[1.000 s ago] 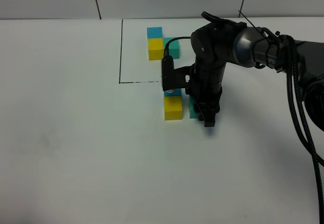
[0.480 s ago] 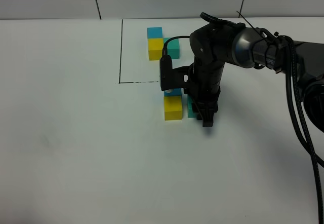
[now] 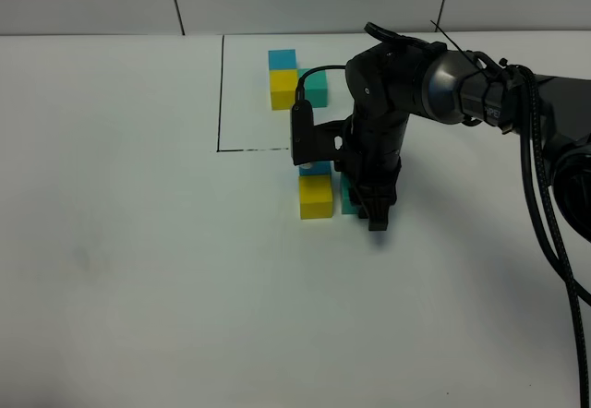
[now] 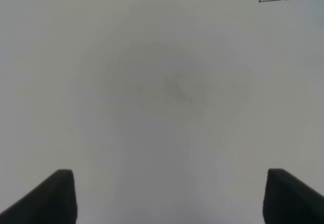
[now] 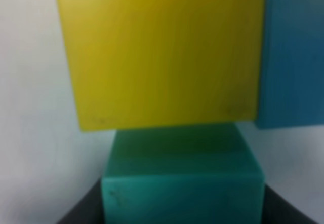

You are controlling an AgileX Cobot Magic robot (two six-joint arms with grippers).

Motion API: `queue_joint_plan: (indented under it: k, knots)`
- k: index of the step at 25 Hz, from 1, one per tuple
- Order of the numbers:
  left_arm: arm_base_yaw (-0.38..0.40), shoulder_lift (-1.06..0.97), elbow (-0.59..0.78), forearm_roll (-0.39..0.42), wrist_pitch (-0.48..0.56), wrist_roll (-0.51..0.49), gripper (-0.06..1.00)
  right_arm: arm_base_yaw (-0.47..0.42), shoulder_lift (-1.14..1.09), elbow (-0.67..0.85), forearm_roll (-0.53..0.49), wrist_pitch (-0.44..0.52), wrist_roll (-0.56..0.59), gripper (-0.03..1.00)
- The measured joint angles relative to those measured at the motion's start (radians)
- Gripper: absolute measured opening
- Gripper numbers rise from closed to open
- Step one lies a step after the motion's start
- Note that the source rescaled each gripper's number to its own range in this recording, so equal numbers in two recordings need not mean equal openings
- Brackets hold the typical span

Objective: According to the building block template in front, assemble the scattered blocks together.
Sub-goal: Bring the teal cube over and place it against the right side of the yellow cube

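Note:
The building block template sits at the back inside a thin black outline (image 3: pixel 222 94): blue cube (image 3: pixel 282 58), yellow cube (image 3: pixel 283 89), teal-green cube (image 3: pixel 316 87). In front of it lie the scattered blocks: the yellow cube (image 3: pixel 316 196), with the blue cube (image 3: pixel 317 168) behind it, half hidden by the arm. The teal-green cube (image 3: pixel 349 198) is just off the yellow cube's right side. My right gripper (image 3: pixel 377 212) points down and is shut on it. The right wrist view shows teal-green (image 5: pixel 182 178) next to yellow (image 5: pixel 162 51), with blue (image 5: pixel 291 57) beside it. My left gripper (image 4: pixel 167 198) is open and empty above bare table.
The right arm (image 3: pixel 416 85) and its cables (image 3: pixel 545 196) reach in from the right edge and cover part of the outline. A corner of the black outline (image 4: pixel 259 0) shows in the left wrist view. A white wall runs behind the table.
My right gripper has shifted slightly left with the teal-green cube, bringing it nearer to the yellow cube. The other cubes have not moved.

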Motion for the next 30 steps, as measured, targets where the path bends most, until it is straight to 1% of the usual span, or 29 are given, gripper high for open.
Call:
queue_joint_plan:
  k: [30]
  knots:
    - [0.000,0.000,0.000,0.000,0.000,0.001,0.99,0.020,0.011,-0.010,0.015,-0.010,-0.003,0.01]
